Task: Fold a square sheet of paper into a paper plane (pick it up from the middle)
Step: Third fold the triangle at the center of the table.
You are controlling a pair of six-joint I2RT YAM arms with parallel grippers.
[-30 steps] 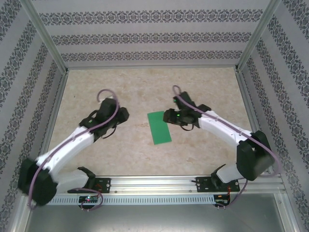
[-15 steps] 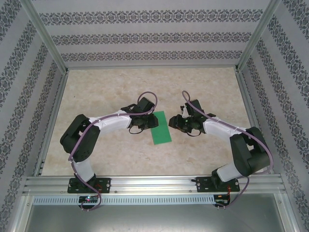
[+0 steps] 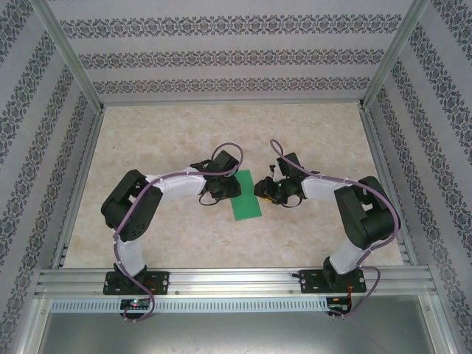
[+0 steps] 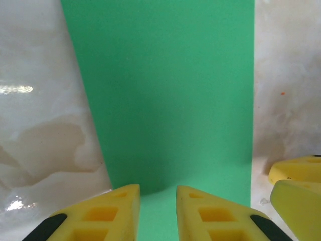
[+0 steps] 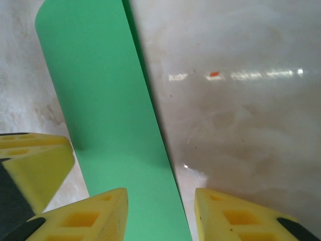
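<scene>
From the top camera I see the paper [image 3: 244,195] lying flat near the middle of the table [image 3: 169,133]. It is a bright green oblong, with its long axis running from about 11 to 5 o'clock. The left gripper [image 3: 228,189] sits at its 9 o'clock edge and the right gripper [image 3: 260,193] at its 3 o'clock edge, the two facing each other across the sheet. On the left wrist camera the paper [image 4: 160,90] is smooth, matte and uncreased, with straight edges. The left gripper [image 4: 158,201] hangs over its near edge with its yellow wedge-shaped fingers a narrow gap apart and nothing pinched between them. The right gripper's yellow fingers [image 4: 296,181] poke in at 4 o'clock. On the right wrist camera the paper [image 5: 100,100] runs away as a long strip with a softly rounded far corner, and a thin darker green line follows its right edge. The right gripper [image 5: 160,201] straddles that edge with its fingers parted wider, closed on nothing. The left gripper's fingers [image 5: 30,165] show at 8 o'clock. The tabletop is glossy, cream and marbled, and catches streaks of light. Patterned wallpaper and aluminium posts surround it.
</scene>
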